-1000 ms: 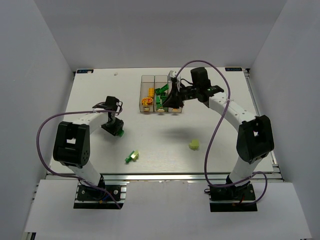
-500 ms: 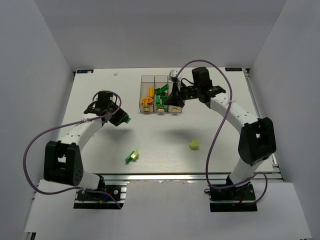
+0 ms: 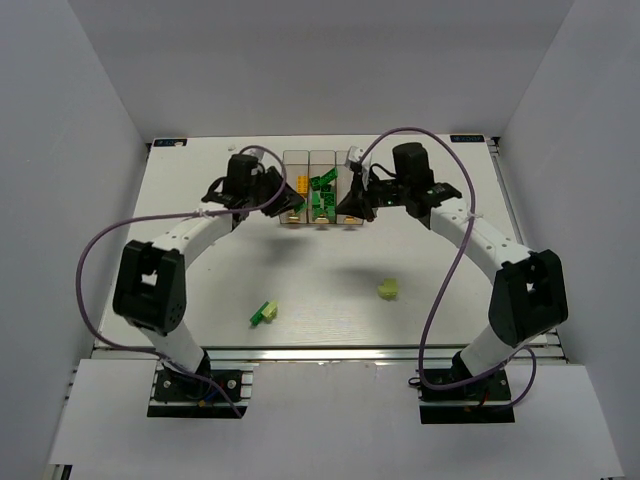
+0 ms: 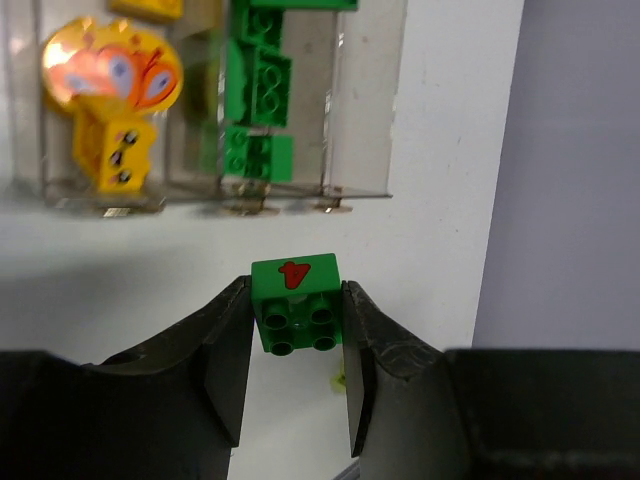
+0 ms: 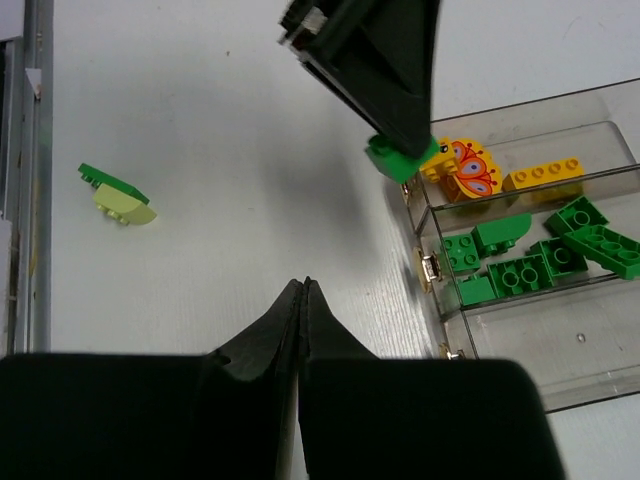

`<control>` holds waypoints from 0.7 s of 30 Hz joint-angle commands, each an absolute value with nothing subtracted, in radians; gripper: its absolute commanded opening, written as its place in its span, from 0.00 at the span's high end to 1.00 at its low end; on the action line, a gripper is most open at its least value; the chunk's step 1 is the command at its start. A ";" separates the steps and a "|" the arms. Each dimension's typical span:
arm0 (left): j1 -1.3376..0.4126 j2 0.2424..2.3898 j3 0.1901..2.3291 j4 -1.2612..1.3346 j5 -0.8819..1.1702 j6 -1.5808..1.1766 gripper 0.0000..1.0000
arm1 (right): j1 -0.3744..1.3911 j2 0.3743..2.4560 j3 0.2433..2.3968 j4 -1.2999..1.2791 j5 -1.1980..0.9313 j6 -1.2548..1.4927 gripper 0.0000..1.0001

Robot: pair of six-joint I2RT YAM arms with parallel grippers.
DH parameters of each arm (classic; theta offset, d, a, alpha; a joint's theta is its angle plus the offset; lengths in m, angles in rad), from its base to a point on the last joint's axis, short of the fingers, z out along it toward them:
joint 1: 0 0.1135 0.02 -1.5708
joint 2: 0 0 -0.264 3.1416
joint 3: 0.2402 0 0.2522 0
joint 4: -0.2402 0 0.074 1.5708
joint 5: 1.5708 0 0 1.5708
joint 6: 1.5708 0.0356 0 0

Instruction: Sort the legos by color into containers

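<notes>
Left gripper (image 4: 296,325) clamps a green brick (image 4: 294,290) just short of the bins (image 4: 365,120). Right gripper (image 5: 303,290), pressed closed and empty, hangs beside them. A pale brick (image 3: 388,289) lies loose on the table (image 3: 450,280).

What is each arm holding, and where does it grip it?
Left fingers clamp a green brick by its two opposite sides; right fingers hold nothing.

Both the left arm (image 3: 190,235) and the right arm (image 3: 465,225) are built from white tubular links joined by blocky black joint housings. A purple cable (image 3: 88,265) loops loosely alongside each arm, running from the black base (image 3: 195,385) to the wrist. The left gripper (image 4: 295,300) and right gripper (image 5: 303,290) have matte black fingers (image 4: 225,350), broad at the root, tapering toward the tip, with flat inner faces
</notes>
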State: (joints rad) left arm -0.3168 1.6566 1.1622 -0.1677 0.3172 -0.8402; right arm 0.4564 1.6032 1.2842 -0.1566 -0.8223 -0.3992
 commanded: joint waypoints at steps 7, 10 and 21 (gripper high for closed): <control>-0.359 1.861 1.455 -0.147 0.301 -0.724 0.93 | 0.416 1.511 1.224 -0.094 -0.779 -0.384 1.00; -0.368 1.930 1.541 -0.164 0.293 -0.713 0.92 | 0.397 1.500 1.206 -0.081 -0.764 -0.373 1.00; -0.393 2.085 1.727 -0.221 0.253 -0.704 0.72 | 0.356 1.482 1.174 -0.069 -0.755 -0.353 1.00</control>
